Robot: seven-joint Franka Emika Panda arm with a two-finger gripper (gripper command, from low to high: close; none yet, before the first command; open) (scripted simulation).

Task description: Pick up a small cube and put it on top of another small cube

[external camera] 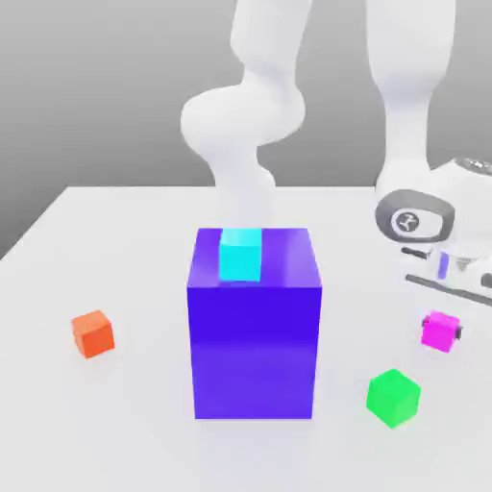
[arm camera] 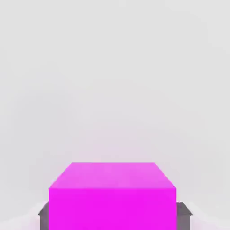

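The gripper (external camera: 442,331) is clamped on the magenta cube (external camera: 440,332), at the exterior view's right of the big blue-purple block (external camera: 254,336). The green cube (external camera: 393,398) sits nearer that block, on a glossy pale tabletop (external camera: 144,423) before a plain grey wall (external camera: 106,86).

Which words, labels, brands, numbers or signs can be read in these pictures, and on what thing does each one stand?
No word or number can be read.
One sign: a round emblem, pale lines on a dark disc, on the white and grey robot hand part; too small to read.
The blue-purple block and the small magenta, green, orange and cyan cubes bear no text.
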